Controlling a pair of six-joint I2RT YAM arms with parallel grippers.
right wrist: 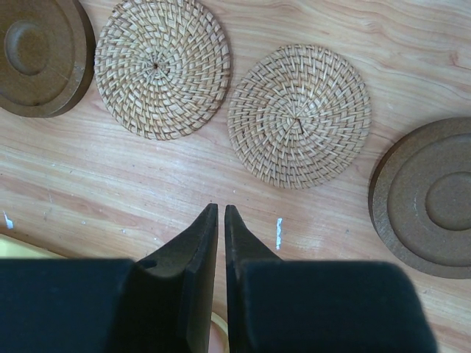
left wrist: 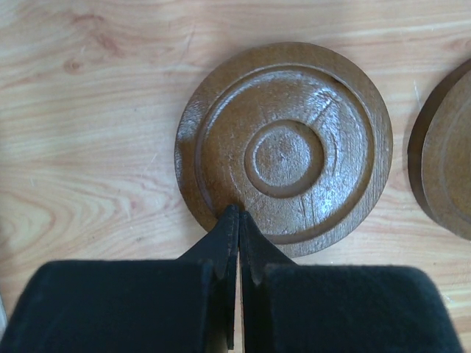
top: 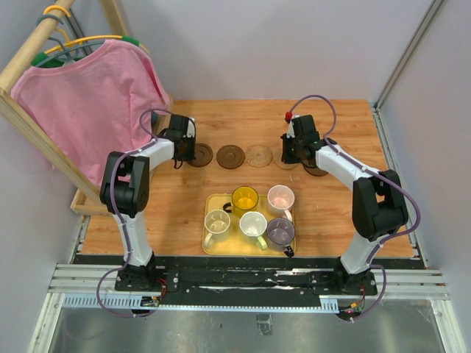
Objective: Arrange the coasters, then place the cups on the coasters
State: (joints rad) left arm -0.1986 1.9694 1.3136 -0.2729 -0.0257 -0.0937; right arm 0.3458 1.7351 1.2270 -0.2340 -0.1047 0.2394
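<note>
Five coasters lie in a row across the table: dark brown [top: 202, 154], dark brown [top: 230, 156], tan woven [top: 258, 155], tan woven [top: 283, 159] and dark brown [top: 319, 170]. My left gripper [top: 188, 154] is shut, its tips [left wrist: 239, 215] over the near rim of the leftmost dark coaster [left wrist: 283, 147], nothing between them. My right gripper [top: 294, 153] is shut and empty [right wrist: 221, 210], hovering just short of the two tan coasters [right wrist: 162, 66] [right wrist: 298, 114]. The cups sit on the yellow tray [top: 209, 245]: beige [top: 217, 220], yellow [top: 244, 197], white [top: 252, 223], grey-purple [top: 280, 231], pink [top: 280, 197].
A wooden rack with a pink shirt [top: 88, 103] leans over the table's left side. Grey walls close in the back and right. Dark coasters show at both edges of the right wrist view [right wrist: 40, 51] [right wrist: 427, 195].
</note>
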